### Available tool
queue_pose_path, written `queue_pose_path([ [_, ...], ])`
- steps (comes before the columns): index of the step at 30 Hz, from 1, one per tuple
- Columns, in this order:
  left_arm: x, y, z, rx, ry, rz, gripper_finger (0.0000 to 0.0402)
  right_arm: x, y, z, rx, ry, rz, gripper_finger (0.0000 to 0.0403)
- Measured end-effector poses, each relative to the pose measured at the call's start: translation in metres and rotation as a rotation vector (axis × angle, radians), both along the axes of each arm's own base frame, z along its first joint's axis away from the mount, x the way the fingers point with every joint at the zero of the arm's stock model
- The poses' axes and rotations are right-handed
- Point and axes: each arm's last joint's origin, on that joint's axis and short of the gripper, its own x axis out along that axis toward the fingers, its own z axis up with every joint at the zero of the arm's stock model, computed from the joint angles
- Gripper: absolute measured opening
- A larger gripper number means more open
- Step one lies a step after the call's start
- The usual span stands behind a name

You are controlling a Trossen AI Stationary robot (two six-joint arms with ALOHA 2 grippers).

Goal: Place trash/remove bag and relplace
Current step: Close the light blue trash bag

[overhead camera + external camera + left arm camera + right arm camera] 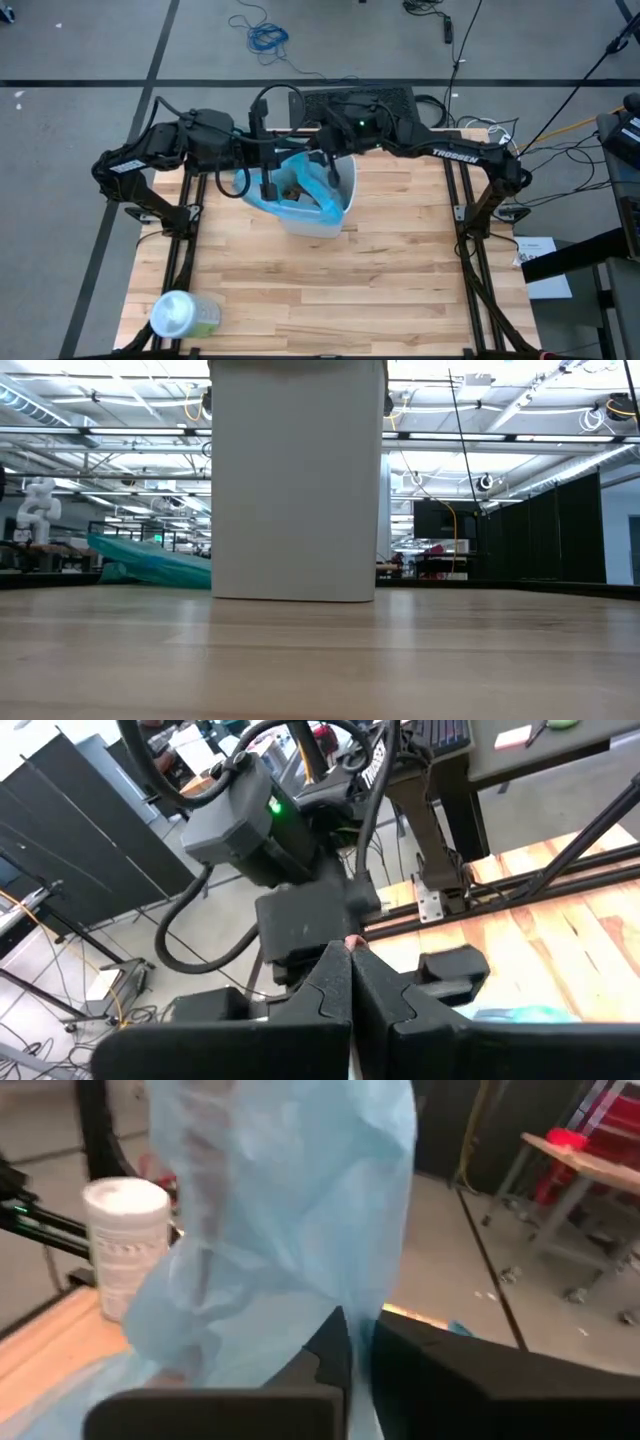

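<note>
A white bin (pixel 330 215) stands upright at the middle of the table, seen in the low view as a white wall (pixel 295 480). The pale light-blue bag (pixel 320 190) lines it, and brown crumpled trash (pixel 292 185) lies inside. My left gripper (pixel 268 190) is shut over the bag's far rim, and the bag spills past the bin's left side. My right gripper (pixel 325 165) is shut at the bag's far rim. In the right wrist view the film (pixel 280 1200) rises as a tall sheet in front of the fingers (pixel 320 1365). My left gripper is shut at the bag's far rim, coming from the table's left, almost level. Its own wrist view shows shut fingers (pixel 325 990), but no film shows between them, so the part held stays hidden. My right gripper pinches the bag's thin film (pixel 345 1315) between its two fingers, coming from the table's far right, nearly level. The film stands up above the fingers and falls away below them. One layer or several, I cannot tell.
A pale-green container with a white lid (pixel 183 315) lies near the table's front left corner and also shows in the right wrist view (pixel 125 1240). The bag looks a darker teal-green left of the bin in the low view. Bare wood spreads across the near and right parts of the table (pixel 400 270).
</note>
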Motion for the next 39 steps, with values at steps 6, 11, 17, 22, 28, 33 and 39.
queue_pose_path([
  [6, -0.005, 0.0, 0.004, 0.0, -0.025, 0.0, 0.0, -0.001, 0.001, -0.007, 0.008, 0.075, -0.028, 0.0001],
  [11, -0.019, 0.0, 0.018, 0.016, -0.123, -0.01, 0.0, -0.002, 0.002, -0.011, 0.005, 0.124, -0.069, 0.0],
  [17, -0.035, -0.003, 0.03, 0.034, -0.19, -0.031, 0.0, -0.003, 0.002, -0.014, 0.011, 0.154, -0.076, 0.0],
  [22, -0.045, -0.006, 0.036, 0.043, -0.234, -0.047, 0.0, -0.005, 0.0, -0.018, 0.006, 0.196, -0.115, 0.0],
  [28, -0.053, -0.009, 0.042, 0.051, -0.271, -0.043, 0.0, -0.004, -0.001, -0.028, 0.005, 0.262, -0.146, 0.0],
  [33, -0.054, -0.011, 0.04, 0.065, -0.255, -0.02, 0.0, -0.004, -0.004, -0.043, 0.013, 0.307, -0.153, 0.0],
  [39, -0.056, -0.012, 0.041, 0.086, -0.251, -0.005, 0.0, -0.004, -0.006, -0.049, 0.018, 0.318, -0.158, 0.0],
])
